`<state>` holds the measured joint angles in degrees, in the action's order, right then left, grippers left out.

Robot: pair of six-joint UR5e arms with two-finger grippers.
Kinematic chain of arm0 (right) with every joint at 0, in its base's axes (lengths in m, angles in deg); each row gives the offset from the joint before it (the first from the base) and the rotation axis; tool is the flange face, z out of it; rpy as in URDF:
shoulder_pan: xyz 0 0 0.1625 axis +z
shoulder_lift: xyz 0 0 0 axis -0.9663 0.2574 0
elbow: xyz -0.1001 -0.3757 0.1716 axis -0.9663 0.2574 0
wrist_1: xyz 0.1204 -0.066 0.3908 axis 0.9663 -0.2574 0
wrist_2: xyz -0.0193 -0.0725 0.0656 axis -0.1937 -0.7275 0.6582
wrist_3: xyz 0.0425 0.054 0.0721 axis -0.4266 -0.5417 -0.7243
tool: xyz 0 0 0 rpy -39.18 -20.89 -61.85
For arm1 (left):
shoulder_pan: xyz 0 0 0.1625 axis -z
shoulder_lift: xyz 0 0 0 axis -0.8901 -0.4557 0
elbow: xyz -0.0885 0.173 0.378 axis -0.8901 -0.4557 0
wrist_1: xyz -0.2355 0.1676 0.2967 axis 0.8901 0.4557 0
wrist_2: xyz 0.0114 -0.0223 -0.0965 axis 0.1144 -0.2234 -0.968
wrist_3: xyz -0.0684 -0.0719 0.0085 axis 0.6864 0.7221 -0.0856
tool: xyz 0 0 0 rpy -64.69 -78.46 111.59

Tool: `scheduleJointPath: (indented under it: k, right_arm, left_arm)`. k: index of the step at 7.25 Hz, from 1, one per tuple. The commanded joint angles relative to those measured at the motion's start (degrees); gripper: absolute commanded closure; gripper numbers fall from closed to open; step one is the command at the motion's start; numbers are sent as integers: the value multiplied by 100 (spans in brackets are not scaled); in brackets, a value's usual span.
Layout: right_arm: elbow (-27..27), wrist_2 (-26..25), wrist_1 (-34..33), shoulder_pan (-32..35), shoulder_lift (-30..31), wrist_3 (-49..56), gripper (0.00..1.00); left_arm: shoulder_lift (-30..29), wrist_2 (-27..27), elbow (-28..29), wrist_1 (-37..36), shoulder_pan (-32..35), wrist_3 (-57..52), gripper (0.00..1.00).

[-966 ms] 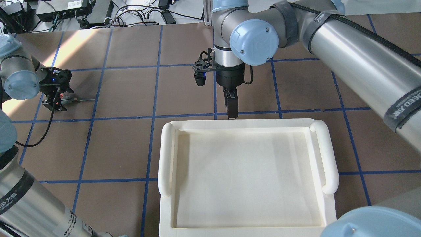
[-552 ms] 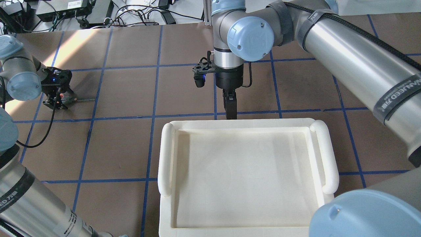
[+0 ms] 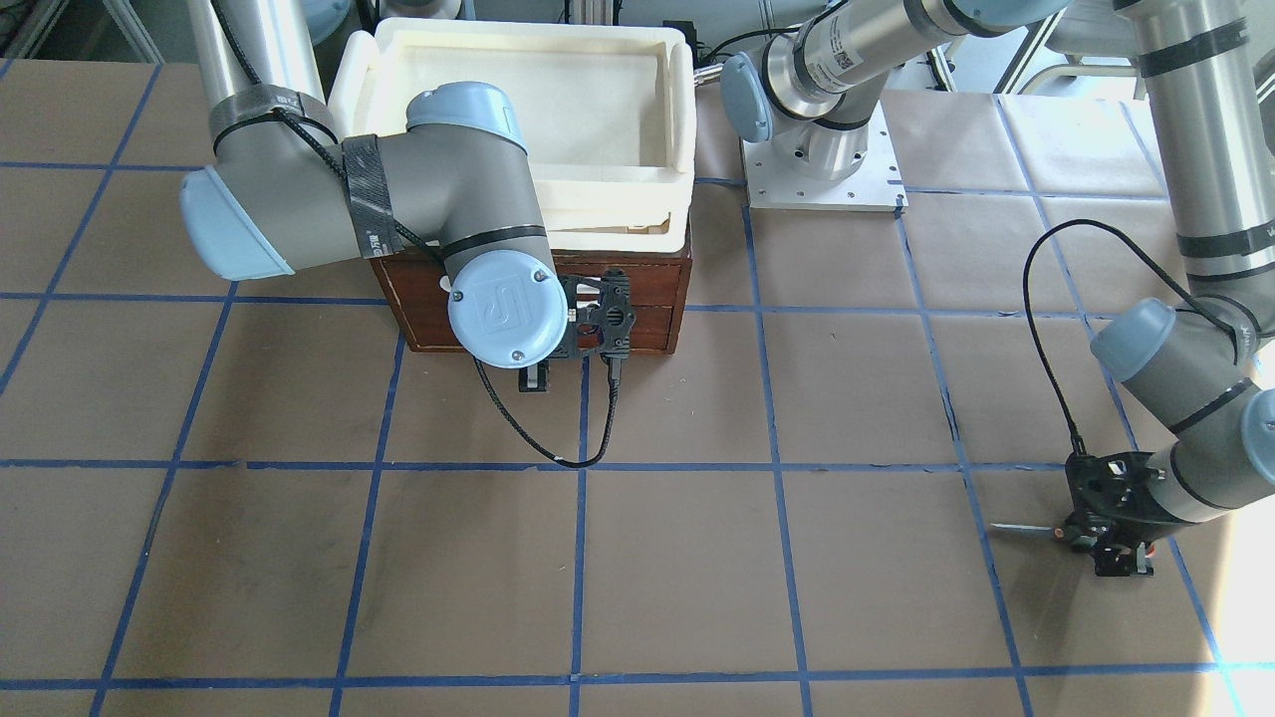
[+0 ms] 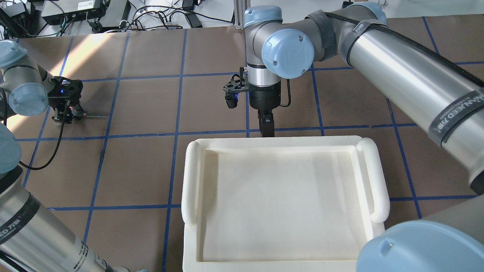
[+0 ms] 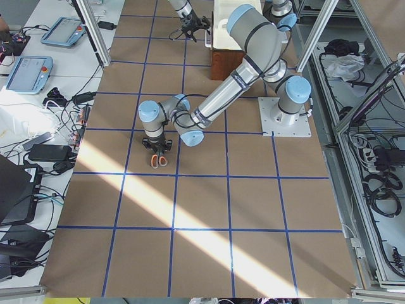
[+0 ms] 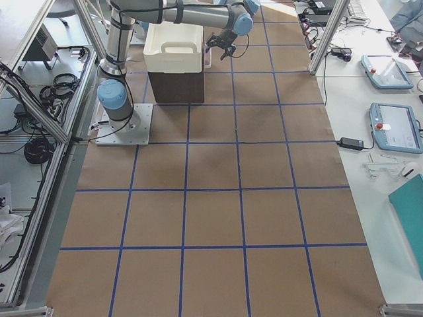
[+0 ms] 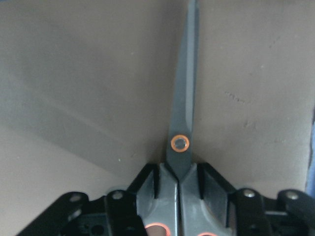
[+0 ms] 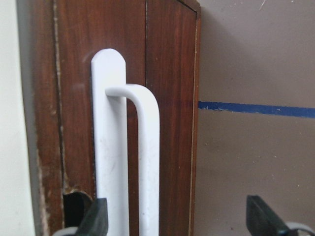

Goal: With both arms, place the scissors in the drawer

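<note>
Left gripper [image 7: 178,172]: closed on the scissors [image 7: 184,98]. Its fingers [image 7: 152,172] clamp the grey shanks just behind the orange pivot ring. Holding there keeps the blades shut and in line with the gripper. The scissors are near the left edge of the bench [image 4: 143,102], well apart from the drawer, with the blade tip pointing toward the bench centre. Whether they rest on the bench surface or hang just above it cannot be determined.

Right gripper [image 8: 179,219]: open, with the jaws set either side of the white bar handle [image 8: 147,147] of the drawer [image 8: 167,73]. The bar lies closer to one finger than the other. This straddle prepares a pull on the handle.

The drawer sits under the cream tray [image 4: 191,177], midway along the robot-side edge of the bench. It appears closed, so it probably must be opened before the scissors can go in.
</note>
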<state>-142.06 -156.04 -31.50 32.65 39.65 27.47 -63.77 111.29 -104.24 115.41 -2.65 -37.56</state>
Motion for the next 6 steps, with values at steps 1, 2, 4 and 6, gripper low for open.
scheduleJointPath:
  k: [1,2,4,6]
  right_arm:
    - [-20,5,-32,2,0,-44,0]
    - [-107,-4,-32,10,8,-35,1]
    - [-396,-22,-233,11,122,-44,2]
    - [-424,-22,-322,11,123,-35,2]
  left_arm:
    - [70,-30,8,-21,32,-65,100]
    - [96,-21,8,-22,40,-65,100]
    - [324,31,121,74,171,-57,100]
    - [649,259,157,381,356,-48,100]
